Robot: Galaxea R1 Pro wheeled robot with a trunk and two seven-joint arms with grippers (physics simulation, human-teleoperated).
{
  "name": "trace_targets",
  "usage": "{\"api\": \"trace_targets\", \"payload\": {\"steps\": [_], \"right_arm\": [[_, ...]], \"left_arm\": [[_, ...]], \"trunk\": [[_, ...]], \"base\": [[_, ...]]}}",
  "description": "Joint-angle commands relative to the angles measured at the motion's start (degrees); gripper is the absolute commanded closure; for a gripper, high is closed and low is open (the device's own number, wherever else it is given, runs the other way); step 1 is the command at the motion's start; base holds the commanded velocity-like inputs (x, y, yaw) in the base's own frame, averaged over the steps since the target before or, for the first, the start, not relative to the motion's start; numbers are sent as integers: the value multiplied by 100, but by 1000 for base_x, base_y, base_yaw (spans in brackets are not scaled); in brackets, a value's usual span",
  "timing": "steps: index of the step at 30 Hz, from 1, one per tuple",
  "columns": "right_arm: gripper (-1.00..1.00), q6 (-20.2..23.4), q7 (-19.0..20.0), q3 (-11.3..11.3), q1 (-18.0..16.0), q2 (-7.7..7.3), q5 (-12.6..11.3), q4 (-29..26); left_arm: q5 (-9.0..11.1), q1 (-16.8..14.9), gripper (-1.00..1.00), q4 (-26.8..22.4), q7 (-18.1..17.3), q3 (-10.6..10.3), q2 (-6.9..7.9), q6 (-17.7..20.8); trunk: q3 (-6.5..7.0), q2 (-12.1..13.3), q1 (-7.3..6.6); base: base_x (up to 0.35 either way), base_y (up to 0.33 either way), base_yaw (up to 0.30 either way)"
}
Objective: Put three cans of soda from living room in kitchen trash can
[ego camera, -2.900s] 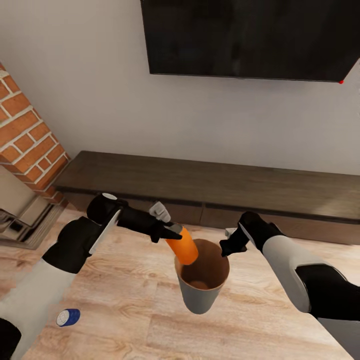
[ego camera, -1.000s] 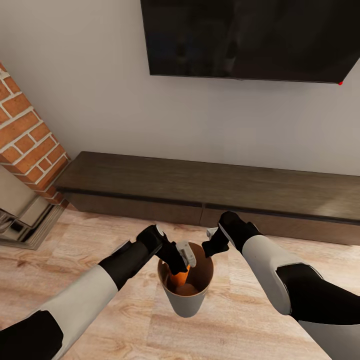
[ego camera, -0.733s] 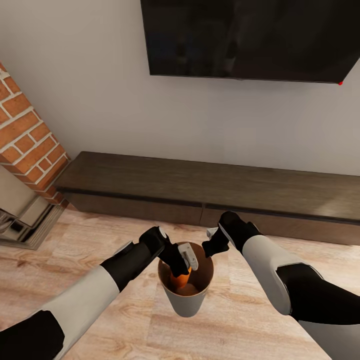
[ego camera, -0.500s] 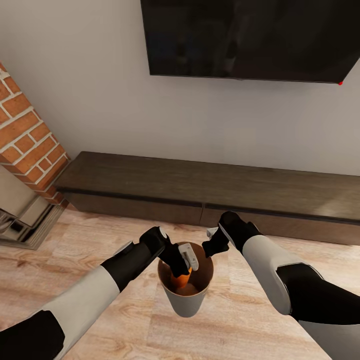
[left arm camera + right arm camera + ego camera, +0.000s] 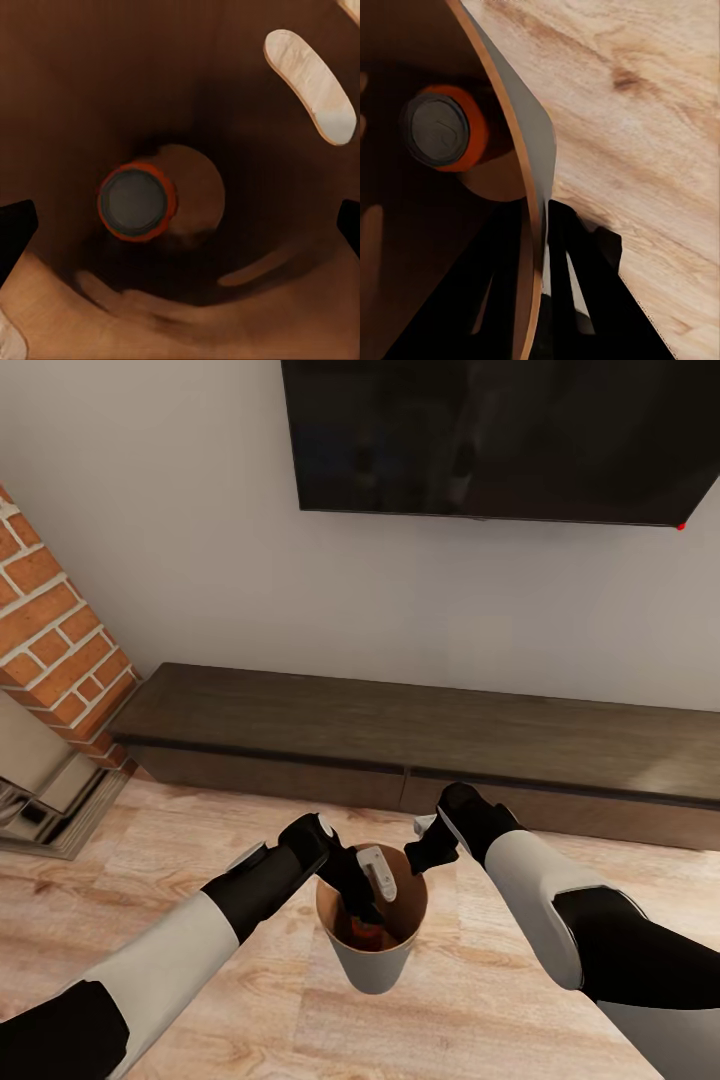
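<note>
the left gripper [image 5: 368,888] is hanging in the tash can [image 5: 372,963], jaws wide and empty above an orange can [image 5: 137,201]; the right gripper [image 5: 421,857] is pinching the rim.

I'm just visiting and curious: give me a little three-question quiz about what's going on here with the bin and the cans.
1. True or false: the right tool grips the trash can by its rim.
2. Where is the orange soda can? A) on the floor B) inside the trash can C) on the low cabinet
3. Fill in: the left tool, fingers apart, holds ____.

Key: 1 true; 2 B; 3 nothing.
</note>
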Motion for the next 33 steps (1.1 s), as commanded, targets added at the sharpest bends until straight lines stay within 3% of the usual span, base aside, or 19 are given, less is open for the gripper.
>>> {"api": "trace_targets", "payload": {"steps": [1,10,15,16,17,20,21,23,24,25,26,27,28,32,33], "right_arm": [[100,48,35,-43,-1,0,-178,3],[100,48,38,-64,0,-26,-180,-4],[100,48,41,-74,-1,-65,-185,-22],[100,48,42,-74,-1,-74,-185,-30],[100,48,43,-75,3,-96,-186,-45],[100,48,44,-74,6,-140,-186,-56],[100,48,44,-75,11,-225,-188,-66],[100,48,45,-80,13,-297,-191,-70],[100,48,48,-88,14,-376,-194,-74],[100,48,49,-91,15,-415,-196,-76],[100,48,50,-97,15,-491,-199,-79],[100,48,51,-100,16,-531,-202,-81],[100,48,55,-104,19,-634,-206,-84],[100,48,68,-122,38,-899,-211,-107],[100,48,61,-124,41,-933,-211,-109]], "left_arm": [[2,0,-100,0,0,0,0,-3],[89,50,-100,-302,-112,52,74,-287],[104,532,-100,-1362,-500,242,608,-383],[107,637,-100,-1738,-592,541,838,-393],[111,833,-100,-2288,-696,1174,1126,-411],[111,1098,-100,-2588,-717,1659,1229,-461],[85,1370,-100,-2754,-680,2207,1280,-669],[67,1510,-100,-2808,-612,2614,1286,-873],[57,1632,-100,-2841,-473,3014,1279,-1070],[63,1696,-100,-2853,-370,3204,1275,-1152],[72,1828,-100,-2863,-104,3549,1267,-1283],[70,1892,-100,-2858,60,3704,1264,-1332],[79,1992,-100,-2718,538,4012,1259,-1436],[209,2122,-100,-1799,1868,4744,1252,-1881],[242,2132,-100,-1650,2053,4855,1251,-1984]], "trunk": [[0,0,0],[0,0,0],[0,0,0],[0,0,0],[0,0,0],[0,0,0],[0,0,0],[0,0,0],[0,0,0],[0,0,0],[0,0,0],[0,0,0],[0,0,0],[0,0,0],[0,0,0]], "base": [[0,0,0],[0,0,0],[0,0,0],[0,0,0],[0,0,0],[0,0,0],[0,0,0],[0,0,0],[0,0,0],[0,0,0],[0,0,0],[0,0,0],[0,0,0],[0,0,0],[0,0,0]]}}
